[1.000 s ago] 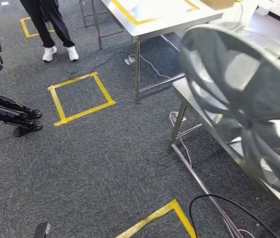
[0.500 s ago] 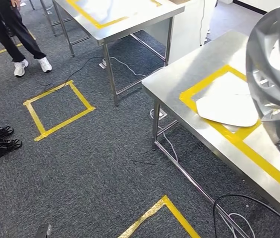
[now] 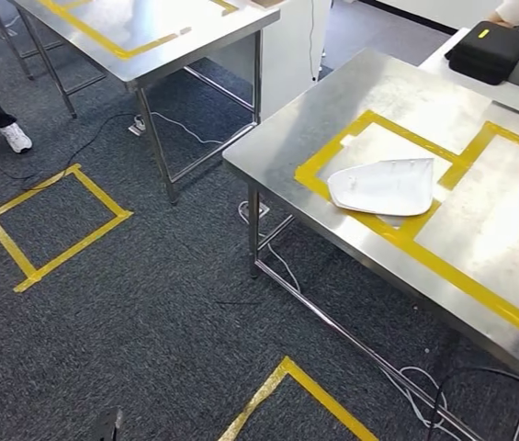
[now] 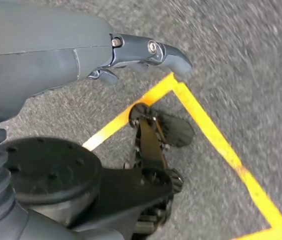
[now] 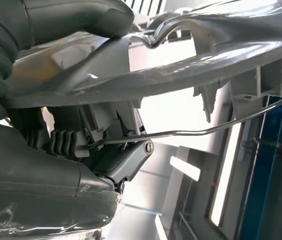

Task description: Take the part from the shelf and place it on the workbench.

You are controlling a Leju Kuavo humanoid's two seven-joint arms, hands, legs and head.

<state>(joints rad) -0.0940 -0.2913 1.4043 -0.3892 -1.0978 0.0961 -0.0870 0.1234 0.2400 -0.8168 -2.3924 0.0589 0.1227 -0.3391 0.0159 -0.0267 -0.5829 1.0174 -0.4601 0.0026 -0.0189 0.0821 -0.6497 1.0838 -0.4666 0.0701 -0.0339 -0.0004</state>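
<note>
**Grey part held in right robot hand, steel desk ahead**

Right robot hand grips the grey part – a molded plastic piece w/ ribs and a thin wire rod along its underside; the thick thumb lies over one face, darker fingers under the other. Left robot hand hangs over the carpet, fingers slightly curled and together, holding nothing.

Head view: steel desk on the right, yellow tape frame marked on its top. A white curved panel lies inside the frame's left box, its near edge over the tape. Far right, a black case w/ a small yellow tag, too small to read. Second steel desk far left, also taped. Yellow tape squares on the grey carpet, cables under the desks. A person's white shoe at the left edge. No readable writing anywhere.
</note>
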